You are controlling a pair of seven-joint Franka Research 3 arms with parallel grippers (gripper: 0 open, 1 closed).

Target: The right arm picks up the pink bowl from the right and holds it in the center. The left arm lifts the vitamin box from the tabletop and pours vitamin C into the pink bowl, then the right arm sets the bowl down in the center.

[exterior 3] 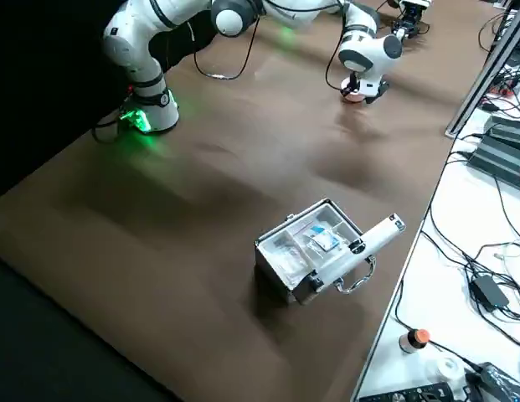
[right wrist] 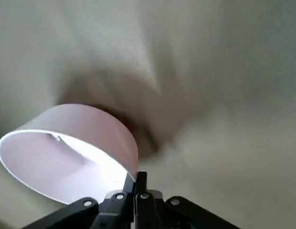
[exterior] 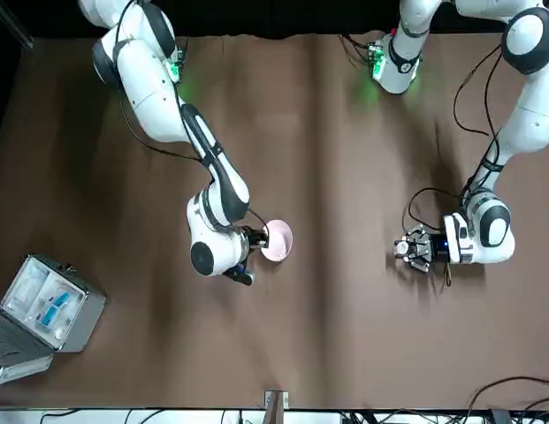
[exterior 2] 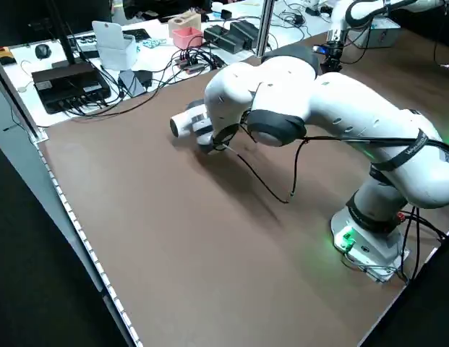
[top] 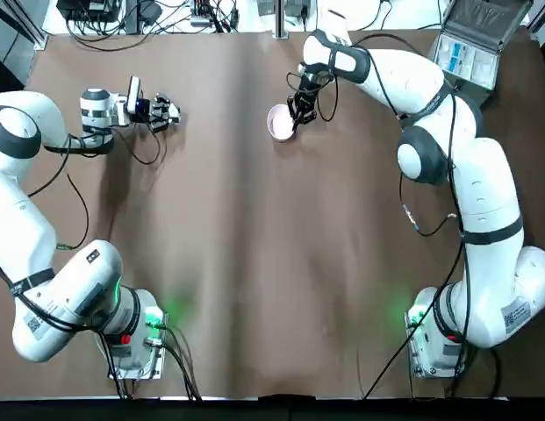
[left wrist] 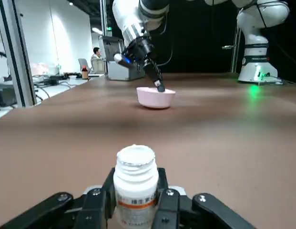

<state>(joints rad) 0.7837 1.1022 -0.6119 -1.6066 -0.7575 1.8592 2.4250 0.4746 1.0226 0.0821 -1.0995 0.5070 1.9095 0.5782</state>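
The pink bowl (top: 277, 121) is at the centre back of the tabletop (top: 254, 263). My right gripper (top: 296, 117) reaches down to it from the right. In the right wrist view the right gripper (right wrist: 138, 183) is shut on the rim of the tilted pink bowl (right wrist: 66, 152), which casts a shadow below. Whether the bowl touches the tabletop is unclear. My left gripper (top: 167, 112) lies low at the back left, pointing toward the centre. The left wrist view shows it shut on the vitamin box (left wrist: 136, 186), a small upright white bottle with an orange label band.
An open grey hinged case (top: 469, 44) with blue-white contents stands at the back right corner. Cables and equipment lie beyond the table's far edge. A person (left wrist: 96, 52) sits far off in the room. Bare brown table lies between the bowl (left wrist: 156, 97) and the left gripper.
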